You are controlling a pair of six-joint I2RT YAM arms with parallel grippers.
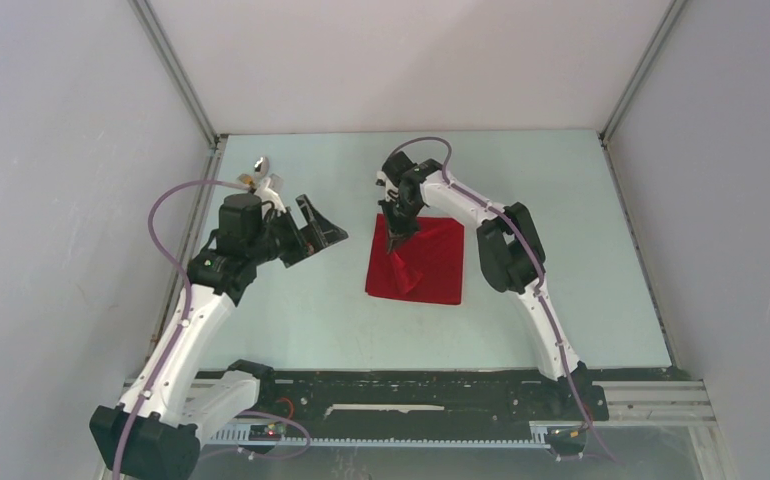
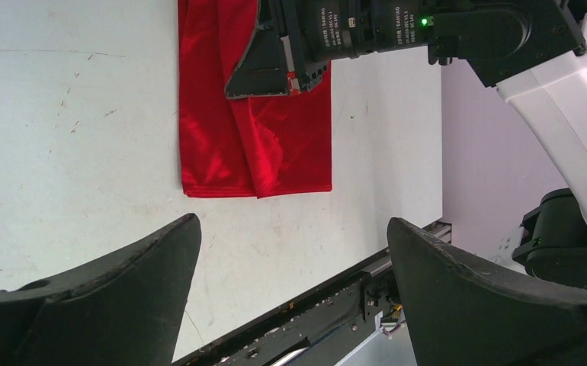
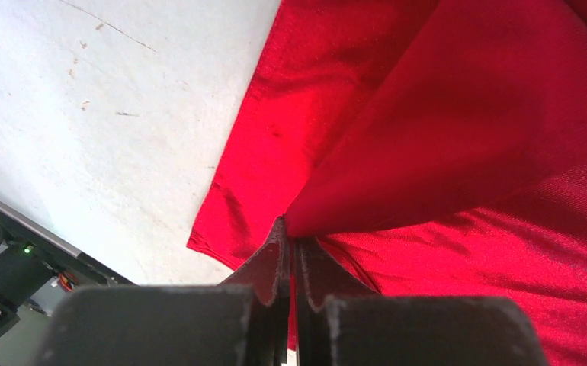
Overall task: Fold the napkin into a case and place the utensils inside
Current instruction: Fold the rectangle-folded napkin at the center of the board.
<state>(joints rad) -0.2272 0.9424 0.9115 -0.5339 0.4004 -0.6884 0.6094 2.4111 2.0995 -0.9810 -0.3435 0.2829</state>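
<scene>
At the centre of the table (image 1: 581, 230), the napkin (image 1: 439, 262) is laid as a partly folded red rectangle, with one layer drawn up into a peak. That peak is clamped between the closed fingers of the right end effector (image 3: 290, 242), and the cloth falls away from the pinch in a taut ridge. The left end effector (image 2: 291, 223) is held released, jaws spread wide, above bare table to the left of the napkin and apart from it. The utensils (image 1: 258, 170) are glimpsed at the far left of the table, partly hidden behind the left arm; only a silver bowl and a gold glint can be made out.

The step in hand is judged to be a fold of the lifted layer. It is best done if the pinched edge is carried low and straight across, so that the lower layer is not dragged, and lined up with the opposite edge before release. The cloth looks slippery, so the free side could be pinned by the left end effector. A flat, narrow case is wanted.
</scene>
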